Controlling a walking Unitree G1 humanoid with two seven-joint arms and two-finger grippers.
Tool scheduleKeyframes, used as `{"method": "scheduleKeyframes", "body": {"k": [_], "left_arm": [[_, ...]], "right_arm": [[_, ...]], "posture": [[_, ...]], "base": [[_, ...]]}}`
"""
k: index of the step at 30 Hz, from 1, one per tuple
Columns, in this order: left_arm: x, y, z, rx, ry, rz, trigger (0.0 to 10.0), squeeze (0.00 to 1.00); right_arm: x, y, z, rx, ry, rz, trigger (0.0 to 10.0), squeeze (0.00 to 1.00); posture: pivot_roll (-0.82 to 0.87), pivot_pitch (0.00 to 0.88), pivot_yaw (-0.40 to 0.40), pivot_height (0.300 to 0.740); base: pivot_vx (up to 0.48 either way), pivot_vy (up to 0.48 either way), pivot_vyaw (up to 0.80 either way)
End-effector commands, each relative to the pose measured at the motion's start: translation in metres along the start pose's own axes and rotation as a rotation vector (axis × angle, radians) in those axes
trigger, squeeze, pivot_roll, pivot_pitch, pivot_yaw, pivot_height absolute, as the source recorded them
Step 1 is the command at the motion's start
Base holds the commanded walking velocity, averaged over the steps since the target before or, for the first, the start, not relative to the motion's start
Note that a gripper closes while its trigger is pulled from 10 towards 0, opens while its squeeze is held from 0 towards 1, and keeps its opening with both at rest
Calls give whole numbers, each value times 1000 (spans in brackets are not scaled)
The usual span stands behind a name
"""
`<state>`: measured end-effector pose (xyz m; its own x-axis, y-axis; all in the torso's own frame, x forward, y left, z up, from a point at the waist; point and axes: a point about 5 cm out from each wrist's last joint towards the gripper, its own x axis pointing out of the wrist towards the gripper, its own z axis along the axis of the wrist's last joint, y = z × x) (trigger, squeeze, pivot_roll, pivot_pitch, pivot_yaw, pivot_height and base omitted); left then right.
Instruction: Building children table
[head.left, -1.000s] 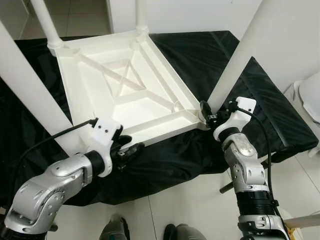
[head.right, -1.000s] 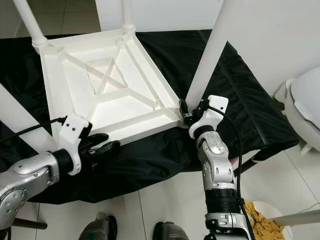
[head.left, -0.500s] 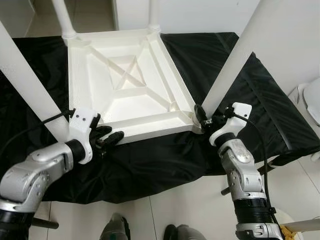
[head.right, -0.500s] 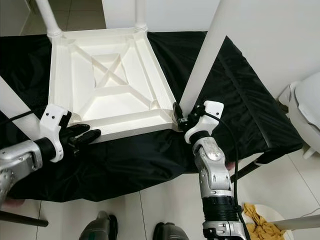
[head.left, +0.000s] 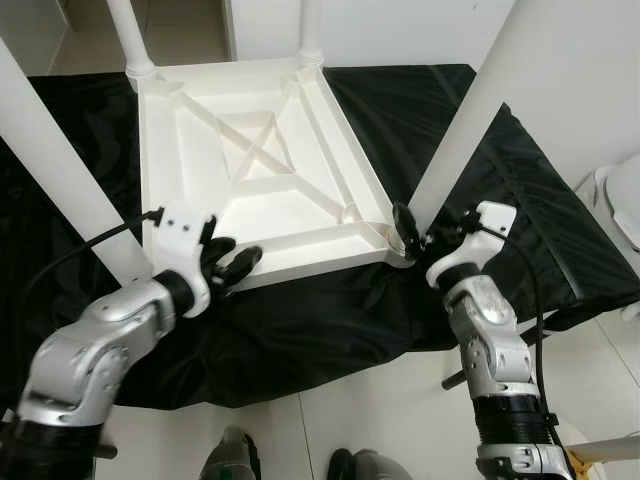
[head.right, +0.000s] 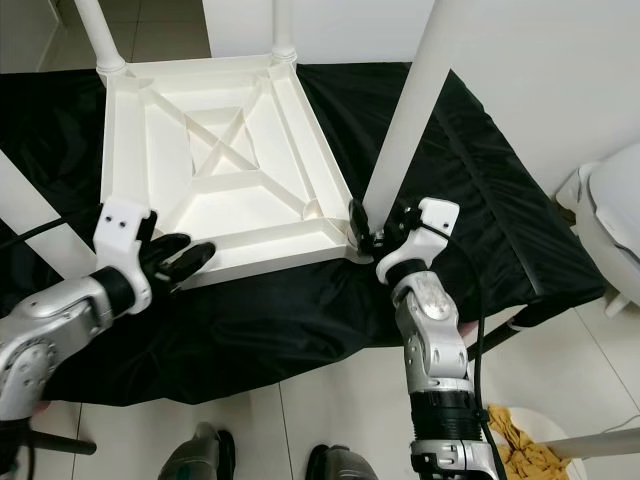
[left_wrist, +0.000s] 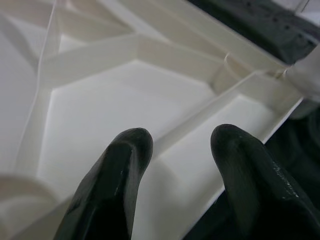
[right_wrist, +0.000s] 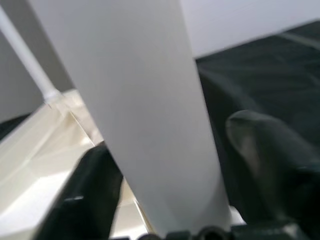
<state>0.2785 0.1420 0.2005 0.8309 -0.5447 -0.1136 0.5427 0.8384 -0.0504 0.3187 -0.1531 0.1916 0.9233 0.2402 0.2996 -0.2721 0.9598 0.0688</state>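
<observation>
My left gripper (left_wrist: 182, 165) is spread, its two black fingers (left_wrist: 112, 187) apart with a clear gap between them. Beyond and between them lies the white tabletop underside (left_wrist: 120, 107), ribbed. One raised rib (left_wrist: 210, 117) runs diagonally through the gap between my fingertips toward the far corner. A broader rib (left_wrist: 130, 55) crosses farther out, meeting a thin rib (left_wrist: 47, 75) on one side. A small round boss (left_wrist: 225, 75) sits where ribs join near the corner. Past the table's outer rim (left_wrist: 265, 132), black cloth (left_wrist: 260, 27) shows. Contact between fingers and plastic cannot be judged.
</observation>
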Motion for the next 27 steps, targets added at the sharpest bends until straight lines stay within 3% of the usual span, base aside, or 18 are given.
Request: {"method": "scheduleKeyframes", "body": {"k": [1,8,9,13,14,18,20,27], "left_arm": [[4,-1,0,6,0,49,10000,0],[15,-1,1,-40,-50,151,10000,0],[16,0,3,-60,-76,187,10000,0],[19,1,7,-57,-110,270,10000,0],[20,4,9,-30,-154,389,10000,0],[19,5,11,-22,-180,450,10000,0],[17,3,9,-12,-210,541,10000,0],[16,0,-3,22,-242,577,10000,0]], "right_arm": [[0,-3,-1,2,-3,8,10000,1000],[8,-1,2,0,-23,9,10000,1000],[8,1,2,-13,-27,13,10000,0],[9,1,3,-24,-32,14,10000,0],[9,0,4,-32,-39,7,10000,0],[9,-1,4,-39,-43,3,10000,0],[8,-4,6,-48,-53,-9,10000,0],[5,-9,5,-58,-58,-19,10000,0]], "posture": [[54,137,-62,740],[63,135,-73,740],[64,134,-76,740],[62,134,-77,740],[57,132,-74,740],[53,130,-72,740],[45,120,-69,740],[40,109,-74,740]], "base": [[0,0,0],[0,0,0],[0,0,0],[0,0,0],[0,0,0],[0,0,0],[0,0,0],[0,0,0]]}}
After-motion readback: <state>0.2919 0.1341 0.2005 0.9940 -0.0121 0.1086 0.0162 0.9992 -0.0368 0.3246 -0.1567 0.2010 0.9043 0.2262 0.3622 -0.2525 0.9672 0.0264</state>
